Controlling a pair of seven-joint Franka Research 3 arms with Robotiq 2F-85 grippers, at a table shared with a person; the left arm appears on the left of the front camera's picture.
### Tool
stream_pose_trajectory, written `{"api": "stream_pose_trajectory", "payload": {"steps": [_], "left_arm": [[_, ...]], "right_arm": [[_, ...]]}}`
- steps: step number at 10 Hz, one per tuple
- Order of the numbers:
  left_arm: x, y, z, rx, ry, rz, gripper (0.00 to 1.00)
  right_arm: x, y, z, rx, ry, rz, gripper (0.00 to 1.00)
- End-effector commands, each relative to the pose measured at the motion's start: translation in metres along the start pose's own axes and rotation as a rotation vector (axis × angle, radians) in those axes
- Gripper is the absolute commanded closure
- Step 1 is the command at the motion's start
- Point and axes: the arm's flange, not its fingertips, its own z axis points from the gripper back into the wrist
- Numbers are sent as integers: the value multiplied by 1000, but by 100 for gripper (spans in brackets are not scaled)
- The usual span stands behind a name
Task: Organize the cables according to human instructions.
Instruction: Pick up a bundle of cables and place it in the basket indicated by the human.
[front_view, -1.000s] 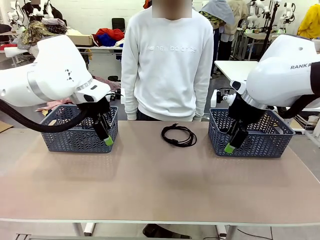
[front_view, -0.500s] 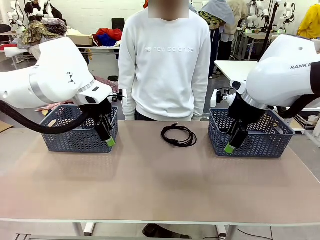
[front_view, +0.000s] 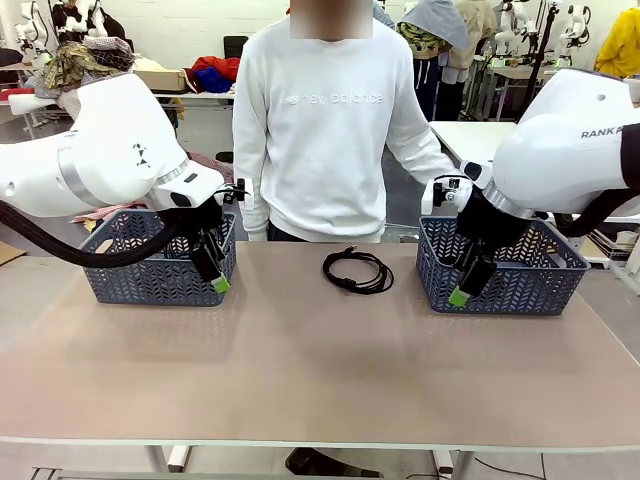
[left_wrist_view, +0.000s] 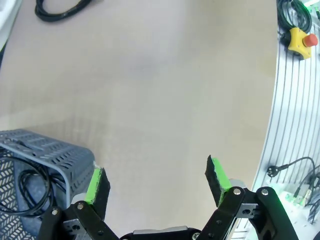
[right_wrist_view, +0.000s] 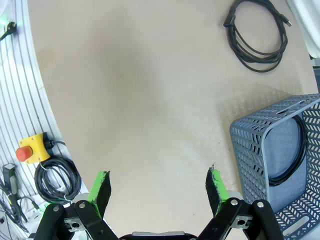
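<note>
Count: three cables, two baskets, my two grippers.
One cable (front_view: 357, 270) lies ahead between my left gripper (front_view: 215, 271) and right gripper (front_view: 465, 284); each basket (front_view: 155, 270) (front_view: 505, 280) beside them holds one coil (left_wrist_view: 22, 190) (right_wrist_view: 290, 150).

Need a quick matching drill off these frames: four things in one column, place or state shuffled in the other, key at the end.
Things
1. coiled cable on the table
2. left gripper
3. right basket
4. person's hand

Place or state
A. reaching out above the right basket's far left corner
B. lying loose between the two baskets, touching neither
C. open, empty, in front of the left basket
D. holds a cable looped against its inner wall, seen from the right wrist

Pairs: 1-B, 2-C, 3-D, 4-A
</note>
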Motion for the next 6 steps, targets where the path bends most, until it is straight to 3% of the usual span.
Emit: {"api": "stream_pose_trajectory", "payload": {"steps": [1,6], "left_arm": [[-1,0,2,-1,5,4,0],[-1,0,2,-1,5,4,0]], "right_arm": [[2,0,1,-8,3,-4,0],[2,0,1,-8,3,-4,0]]}}
